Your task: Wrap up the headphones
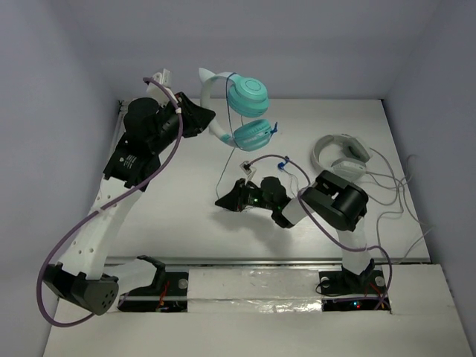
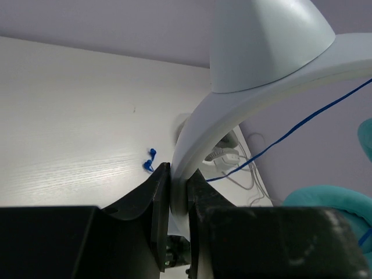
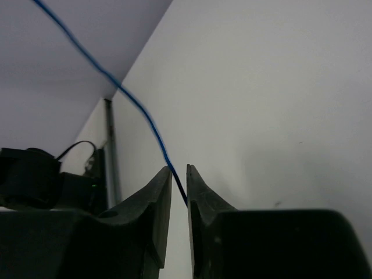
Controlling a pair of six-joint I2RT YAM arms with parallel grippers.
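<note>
Top external view: the headphones [image 1: 242,111] are up off the tabletop [image 1: 186,245], hanging to the left of and farther back than the white-and-grey headphones [image 1: 341,155], which lie flat with their pale cables spilling away. The two teal ear cups [image 1: 247,94] sit one above the other, and the pale headband [image 1: 212,111] arches off on the side away from the white-and-grey pair. The left arm [image 1: 141,149] reaches in from that far side. On its wrist camera the left jaws are clenched on the headband [image 2: 232,110], one finger on each face of the band.

The thin blue cord [image 1: 225,167] drops from the cups toward the right arm [image 1: 338,201], which stretches out low, left of and nearer than the white-and-grey pair. From the right wrist, the cord [image 3: 119,86] runs slantwise down into the narrow slot between the right jaws. They are drawn almost together around it, but I cannot tell whether they actually pinch it.
</note>
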